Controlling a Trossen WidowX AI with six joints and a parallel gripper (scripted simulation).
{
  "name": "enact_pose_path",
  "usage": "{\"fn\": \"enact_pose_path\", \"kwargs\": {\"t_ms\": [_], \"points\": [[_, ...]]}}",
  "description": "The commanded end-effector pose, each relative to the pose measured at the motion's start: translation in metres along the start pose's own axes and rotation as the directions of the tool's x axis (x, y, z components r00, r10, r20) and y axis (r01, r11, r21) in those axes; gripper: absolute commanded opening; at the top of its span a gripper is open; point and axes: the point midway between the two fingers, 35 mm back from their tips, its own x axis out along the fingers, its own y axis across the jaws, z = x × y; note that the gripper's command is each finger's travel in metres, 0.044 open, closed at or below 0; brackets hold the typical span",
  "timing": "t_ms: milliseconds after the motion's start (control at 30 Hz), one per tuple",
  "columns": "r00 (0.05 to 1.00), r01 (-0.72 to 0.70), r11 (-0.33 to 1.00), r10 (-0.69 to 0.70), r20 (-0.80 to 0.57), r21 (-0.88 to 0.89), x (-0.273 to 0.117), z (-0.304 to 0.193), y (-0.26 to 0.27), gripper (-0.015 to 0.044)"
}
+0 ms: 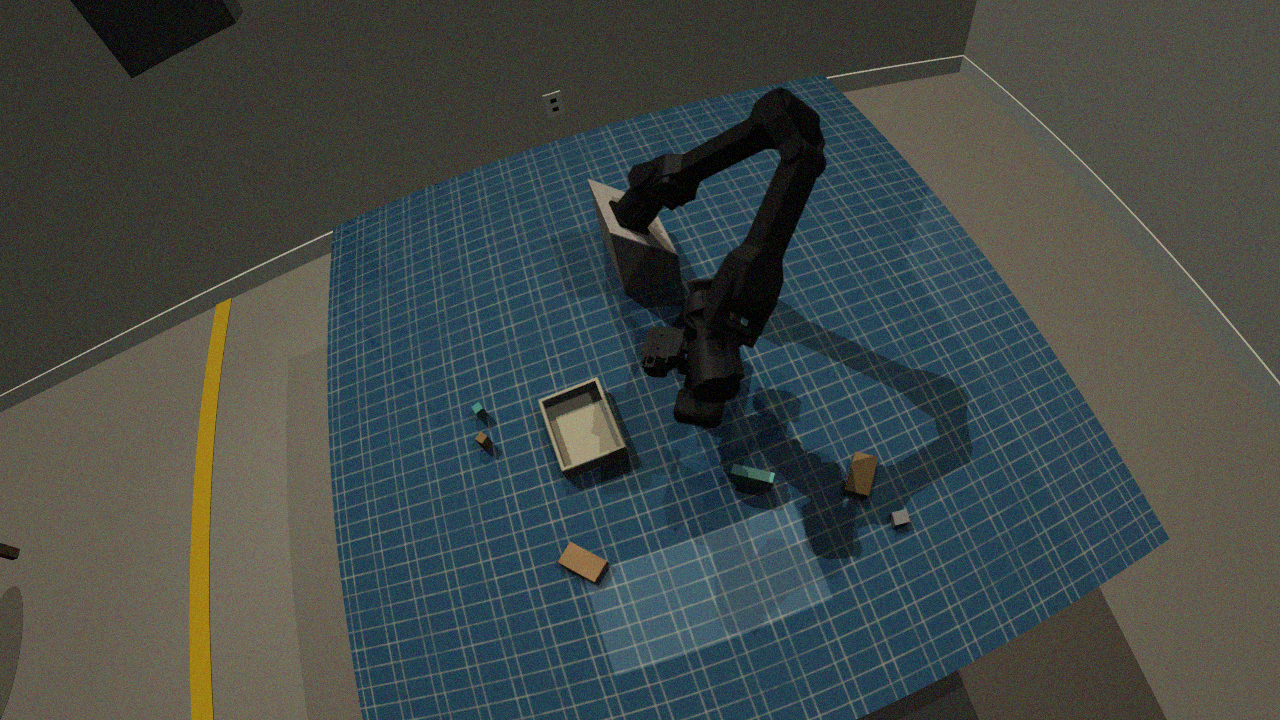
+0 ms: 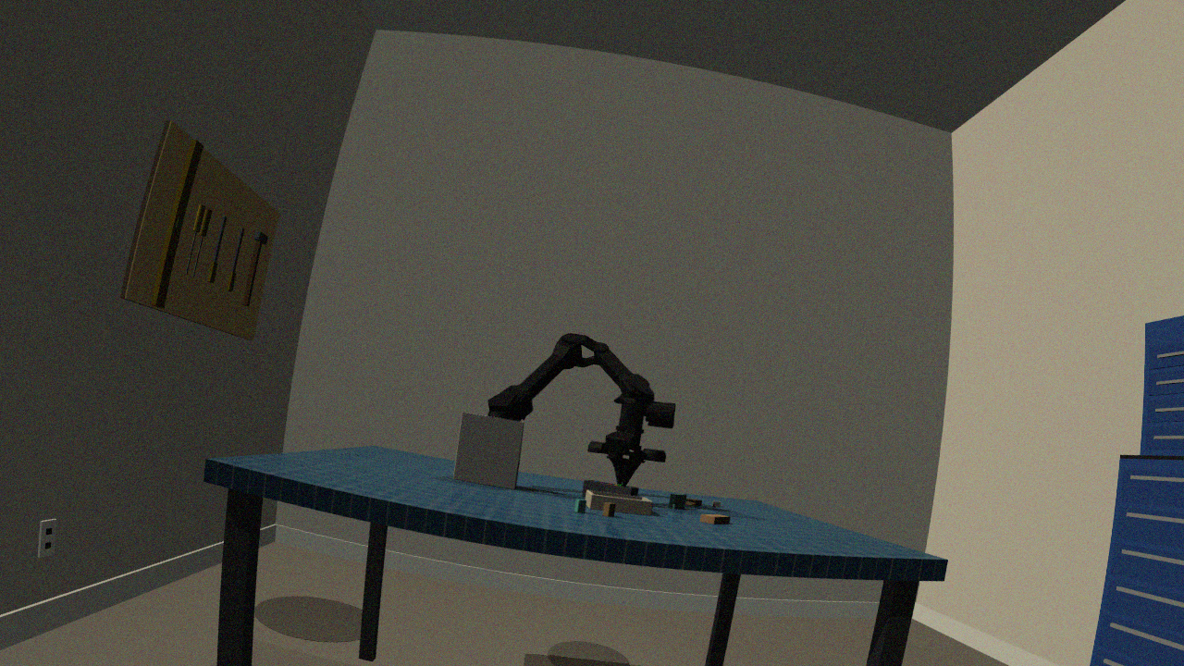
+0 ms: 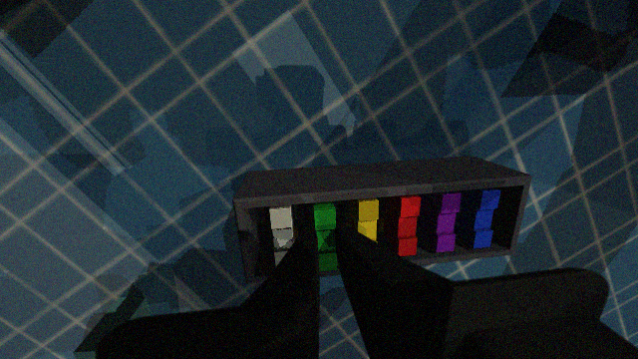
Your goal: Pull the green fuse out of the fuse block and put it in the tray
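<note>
The fuse block [image 3: 379, 180] [image 2: 598, 485] is a dark open-topped box holding a row of fuses. The green fuse [image 3: 325, 216] stands in it between the white fuse [image 3: 280, 217] and the yellow fuse [image 3: 368, 209]. My gripper [image 3: 324, 234] [image 2: 622, 484] points down into the block and is shut on the green fuse, one finger on each side. The fingers partly hide the white and yellow fuses. In the top view the arm hides the block. The tray [image 1: 583, 428] [image 2: 619, 503] is a cream open box beside the block.
The red [image 3: 409, 206], purple [image 3: 447, 222] and blue [image 3: 483, 219] fuses stand farther along the row. On the table lie a teal block [image 1: 752, 474], orange blocks [image 1: 583, 562] [image 1: 861, 474], a small white cube [image 1: 899, 517] and two small pieces [image 1: 478, 409] [image 1: 483, 438] beyond the tray.
</note>
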Motion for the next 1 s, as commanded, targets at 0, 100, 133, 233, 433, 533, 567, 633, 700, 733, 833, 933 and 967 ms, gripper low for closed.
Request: {"fn": "enact_pose_path", "kwargs": {"t_ms": [0, 100, 133, 233, 433, 533, 567, 633, 700, 733, 833, 933, 967], "points": [[1.0, 0.0, 1.0, 0.0, 0.001, -0.003, -0.002, 0.0, 0.0, 0.0], [1.0, 0.0, 1.0, 0.0, 0.001, -0.002, -0.004, 0.0, 0.0, 0.0], [1.0, 0.0, 1.0, 0.0, 0.001, -0.002, -0.004, 0.0, 0.0, 0.0], [1.0, 0.0, 1.0, 0.0, 0.001, -0.002, -0.006, 0.0, 0.0, 0.0], [1.0, 0.0, 1.0, 0.0, 0.001, -0.002, -0.009, 0.0, 0.0, 0.0], [1.0, 0.0, 1.0, 0.0, 0.001, -0.002, -0.01, 0.0, 0.001, 0.0], [1.0, 0.0, 1.0, 0.0, 0.001, -0.002, -0.011, 0.0, 0.001, 0.0], [1.0, 0.0, 1.0, 0.0, 0.001, -0.002, -0.012, 0.0, 0.001, 0.0], [1.0, 0.0, 1.0, 0.0, 0.001, -0.002, -0.013, 0.0, 0.001, 0.0], [1.0, 0.0, 1.0, 0.0, 0.001, -0.002, -0.013, 0.0, 0.001, 0.0], [1.0, 0.0, 1.0, 0.0, 0.0, -0.002, -0.014, 0.0, 0.001, 0.0], [1.0, 0.0, 1.0, 0.0, 0.0, -0.002, -0.016, 0.0, 0.001, 0.0], [1.0, 0.0, 1.0, 0.0, 0.0, -0.001, -0.016, 0.0, 0.001, 0.0]]}}
